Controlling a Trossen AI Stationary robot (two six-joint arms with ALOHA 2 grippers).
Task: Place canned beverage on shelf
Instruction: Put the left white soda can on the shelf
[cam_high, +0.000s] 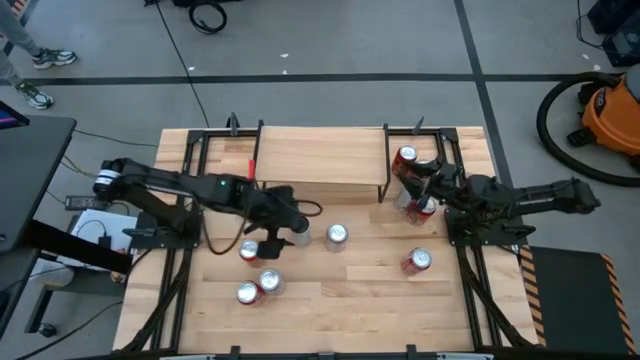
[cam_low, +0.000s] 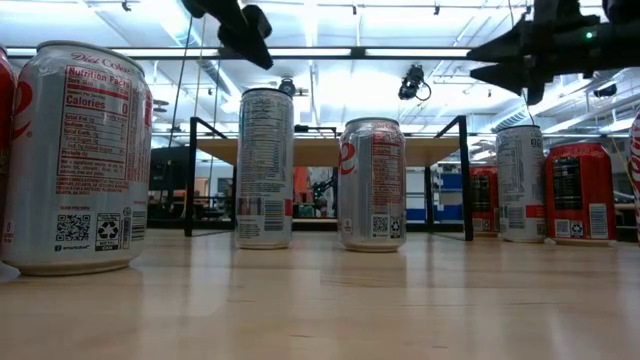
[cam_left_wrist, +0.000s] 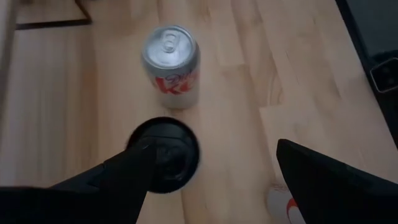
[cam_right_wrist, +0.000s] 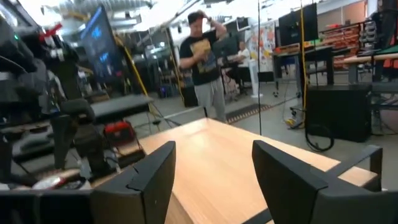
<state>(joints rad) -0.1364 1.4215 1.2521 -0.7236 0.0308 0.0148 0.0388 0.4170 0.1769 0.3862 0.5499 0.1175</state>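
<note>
The shelf (cam_high: 320, 165) stands at the table's far middle on black legs, its board bare. My left gripper (cam_high: 285, 232) hovers open, tilted down, over a tall slim can with a dark top (cam_left_wrist: 165, 155), just above it in the low view (cam_low: 245, 35). A silver-and-red can (cam_left_wrist: 171, 65) stands upright just beyond. My right gripper (cam_high: 425, 185) is off the shelf's right end, held about level and open with nothing between its fingers (cam_right_wrist: 214, 180). Red cans (cam_high: 412, 203) stand under and beside it.
More cans stand upright on the table: one in the middle (cam_high: 337, 235), a few near the left (cam_high: 258, 285), one at the right (cam_high: 417, 261), one by the shelf's right legs (cam_high: 405, 160). A person (cam_right_wrist: 202, 62) stands in the room beyond.
</note>
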